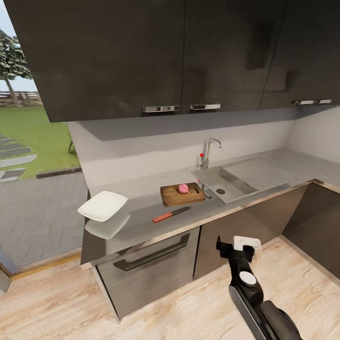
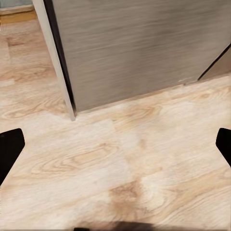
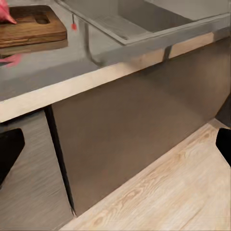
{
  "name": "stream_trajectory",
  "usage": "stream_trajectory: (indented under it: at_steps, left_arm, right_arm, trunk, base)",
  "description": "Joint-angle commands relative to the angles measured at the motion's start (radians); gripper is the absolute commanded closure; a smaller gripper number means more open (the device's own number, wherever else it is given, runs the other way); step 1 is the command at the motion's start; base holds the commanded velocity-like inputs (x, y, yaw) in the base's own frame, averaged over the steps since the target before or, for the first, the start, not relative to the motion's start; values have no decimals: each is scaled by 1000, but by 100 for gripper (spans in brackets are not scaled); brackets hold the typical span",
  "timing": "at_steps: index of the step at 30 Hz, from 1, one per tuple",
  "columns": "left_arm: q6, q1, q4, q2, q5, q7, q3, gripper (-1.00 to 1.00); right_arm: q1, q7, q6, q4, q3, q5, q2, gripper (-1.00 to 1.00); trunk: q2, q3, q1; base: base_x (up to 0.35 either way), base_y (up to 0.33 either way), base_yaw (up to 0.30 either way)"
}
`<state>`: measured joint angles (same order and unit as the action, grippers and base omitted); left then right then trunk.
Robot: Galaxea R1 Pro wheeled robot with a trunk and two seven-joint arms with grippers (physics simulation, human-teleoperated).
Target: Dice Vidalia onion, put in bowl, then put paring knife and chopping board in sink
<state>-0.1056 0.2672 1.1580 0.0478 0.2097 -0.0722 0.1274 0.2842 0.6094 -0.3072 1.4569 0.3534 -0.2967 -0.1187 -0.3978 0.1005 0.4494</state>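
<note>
Dark grey countertop (image 1: 141,222) runs across the middle of the head view, below black wall cupboards (image 1: 118,56). On it lies the chopping board (image 1: 182,193), brown wood, with the pinkish onion (image 1: 183,189) resting on top near its middle. The board's right end, where the handle slot is, sits just beside the sink (image 1: 226,182), which lies at about three o'clock from the board; its chrome tap (image 1: 208,153) with a red-tipped lever rises at the basin's far edge. The knife (image 1: 171,214), red handle to the left and dark blade to the right, lies on the slab at about seven o'clock from the board, near it but apart. The white bowl (image 1: 103,206) stands well off at nine o'clock, close to the counter's left end, its reflection showing in the glossy slab.

The right gripper (image 1: 238,250) hangs low in front of the cabinet doors (image 1: 151,264), over the pale wood floor (image 1: 189,302), at about five o'clock from the board. In the right wrist view its dark fingertips (image 3: 9,149) stand wide apart with nothing between them; beyond are the cabinet front, the counter edge, a corner of the board (image 3: 29,26) and the basin (image 3: 144,19).

The left gripper (image 2: 115,149) has its fingertips (image 2: 9,147) likewise spread wide and empty, pointed at the floor (image 2: 96,168) and the foot of a grey cabinet (image 2: 144,48).
</note>
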Motion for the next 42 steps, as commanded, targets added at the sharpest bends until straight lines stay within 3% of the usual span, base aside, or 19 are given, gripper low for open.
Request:
stream_trajectory:
  at_steps: [1, 6, 11, 16, 19, 23, 31, 38, 39, 40, 42]
  left_arm:
    - [-3, 0, 0, 1, 8, -8, 4, -100]
    - [-2, 0, -1, 1, 8, -8, 4, -100]
    - [-2, 0, -3, 1, 8, -8, 5, -100]
    - [-2, 0, -11, -9, 8, -8, 7, -100]
    - [-2, 0, -15, -15, 8, -8, 7, -100]
    - [-3, 0, -16, -18, 8, -8, 8, -100]
    - [-3, 0, -23, -20, 7, -8, 8, -100]
    - [-2, 0, -26, -20, 7, -8, 8, -100]
    - [-2, 0, -28, -20, 7, -8, 8, -100]
    - [-2, 0, -31, -20, 7, -8, 8, -100]
    - [-2, 0, -32, -20, 7, -8, 8, -100]
  right_arm:
    - [11, 8, -18, 4, 2, -5, 0, -100]
    - [74, 9, -90, 12, 1, -2, 22, -100]
    - [162, 10, -177, 14, 1, -1, 64, -100]
    - [245, 13, -283, 13, 1, 0, 155, -100]
    - [253, 31, -292, 13, 1, 0, 182, -100]
    - [256, 61, -295, 12, 1, -1, 200, -100]
    - [278, 75, -301, -15, 1, -1, 209, -100]
    - [448, 76, -352, -194, -15, -16, 214, -100]
    - [477, 76, -353, -238, -30, -30, 217, -100]
    - [539, 74, -351, -335, -70, -77, 220, -100]
    - [596, 73, -346, -410, -100, -151, 221, -100]
  trunk:
    - [-2, 2, 1]
    - [-2, 2, 1]
    - [-2, 2, 1]
    - [-2, 2, 1]
    - [-2, 2, 1]
    - [-2, 2, 1]
    - [-2, 2, 1]
    - [-2, 2, 1]
    - [-2, 2, 1]
    - [-2, 2, 1]
    - [-2, 2, 1]
  base:
    - [0, 108, 0]
    - [0, 199, 0]
    - [0, 288, 0]
    - [0, 313, 0]
    - [0, 316, 0]
    - [0, 316, 0]
    - [97, 232, 0]
    - [56, 51, 0]
    - [9, 7, 0]
    - [4, 3, 0]
    - [2, 1, 0]
